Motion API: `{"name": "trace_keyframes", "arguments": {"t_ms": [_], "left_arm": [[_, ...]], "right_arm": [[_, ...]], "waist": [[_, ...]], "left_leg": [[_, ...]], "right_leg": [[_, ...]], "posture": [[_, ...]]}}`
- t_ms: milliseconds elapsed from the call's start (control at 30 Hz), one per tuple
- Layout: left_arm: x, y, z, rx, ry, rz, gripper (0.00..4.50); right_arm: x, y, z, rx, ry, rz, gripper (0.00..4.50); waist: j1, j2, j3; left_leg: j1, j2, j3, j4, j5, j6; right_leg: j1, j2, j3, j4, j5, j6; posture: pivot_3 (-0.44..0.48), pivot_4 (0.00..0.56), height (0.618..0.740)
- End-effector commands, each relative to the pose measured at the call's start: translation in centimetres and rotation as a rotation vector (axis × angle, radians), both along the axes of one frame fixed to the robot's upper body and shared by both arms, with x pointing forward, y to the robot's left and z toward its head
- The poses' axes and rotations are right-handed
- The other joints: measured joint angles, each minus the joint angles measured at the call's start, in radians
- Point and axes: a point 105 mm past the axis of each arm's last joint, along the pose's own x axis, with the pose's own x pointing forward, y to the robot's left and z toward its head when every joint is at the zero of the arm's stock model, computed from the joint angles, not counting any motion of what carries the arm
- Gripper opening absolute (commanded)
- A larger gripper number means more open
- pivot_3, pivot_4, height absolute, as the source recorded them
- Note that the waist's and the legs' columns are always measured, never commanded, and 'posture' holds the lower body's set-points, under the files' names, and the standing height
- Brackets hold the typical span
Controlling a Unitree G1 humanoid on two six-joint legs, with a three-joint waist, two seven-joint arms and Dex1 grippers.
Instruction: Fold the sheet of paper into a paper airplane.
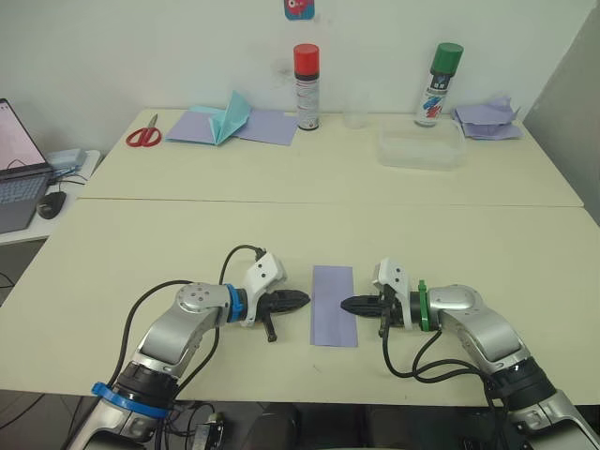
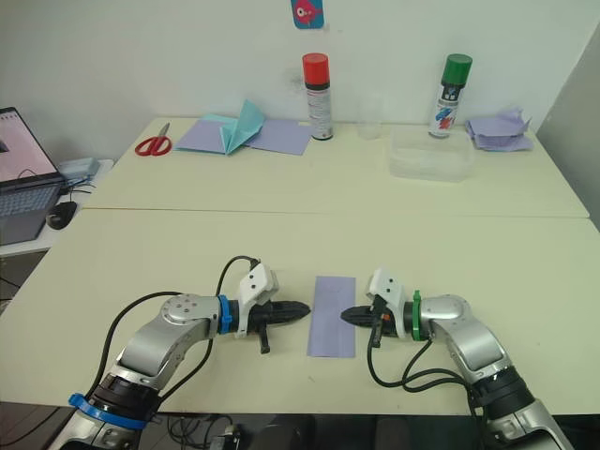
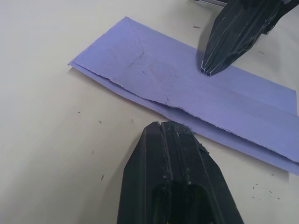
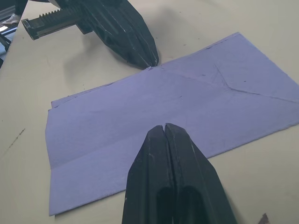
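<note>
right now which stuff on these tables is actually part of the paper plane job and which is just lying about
Part of the job:
- sheet of paper, folded lengthwise, flat on the near table
- left gripper, fingers shut, at its left edge
- right gripper, fingers shut, at its right edge

Lying about:
- scissors
- teal paper plane
- two spray cans
- clear tub
- crumpled lavender paper
- laptop

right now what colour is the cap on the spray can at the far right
Green: the spray can has a green cap, clearest in the left eye view.
</note>
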Motion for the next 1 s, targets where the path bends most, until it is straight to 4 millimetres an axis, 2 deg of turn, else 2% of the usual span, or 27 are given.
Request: {"name": "trace_keyframes", "arguments": {"t_ms": [33, 333, 600, 767, 1000], "left_arm": [[0.2, -0.7, 1.0, -0.012, -0.046, -0.030, 0.01], [0.7, -0.3, 2.0, 0.019, -0.087, -0.044, 0.01], [0.2, -0.6, 0.5, 0.073, -0.069, -0.081, 0.01], [0.2, -0.6, 0.5, 0.075, -0.074, -0.083, 0.01], [0.9, -2.3, 2.0, -0.014, -0.105, -0.083, 0.01]], "right_arm": [[0.5, -0.9, -0.9, -0.041, 0.013, -0.068, 0.00], [0.5, -0.7, -1.1, -0.043, 0.014, -0.070, 0.00], [0.5, -0.7, -1.2, -0.043, 0.015, -0.075, 0.00], [0.5, -0.6, -1.3, -0.043, 0.014, -0.075, 0.00], [0.4, -0.4, -1.4, -0.043, 0.015, -0.068, 0.00]], "waist": [[0.000, 0.000, 0.000], [-0.002, 0.000, 0.000], [-0.002, 0.000, 0.000], [-0.002, 0.000, 0.000], [-0.002, 0.000, 0.000]], "left_leg": [[0.000, 0.000, 0.000, 0.000, 0.000, 0.000], [0.000, 0.000, 0.000, 0.000, 0.000, 0.000], [0.000, 0.000, 0.000, 0.000, 0.000, 0.000], [0.000, 0.001, 0.000, 0.000, 0.000, 0.000], [0.000, 0.000, 0.000, 0.000, 0.000, 0.000]], "right_leg": [[0.000, 0.000, 0.000, 0.000, 0.000, 0.000], [0.000, 0.000, 0.000, 0.000, 0.000, 0.000], [0.000, 0.000, 0.000, 0.000, 0.000, 0.000], [0.000, 0.000, 0.000, 0.000, 0.000, 0.000], [0.000, 0.000, 0.000, 0.000, 0.000, 0.000]], "posture": [[0.000, 0.150, 0.740], [0.000, 0.150, 0.740], [0.000, 0.150, 0.740], [0.000, 0.150, 0.740], [0.000, 0.150, 0.740]]}}
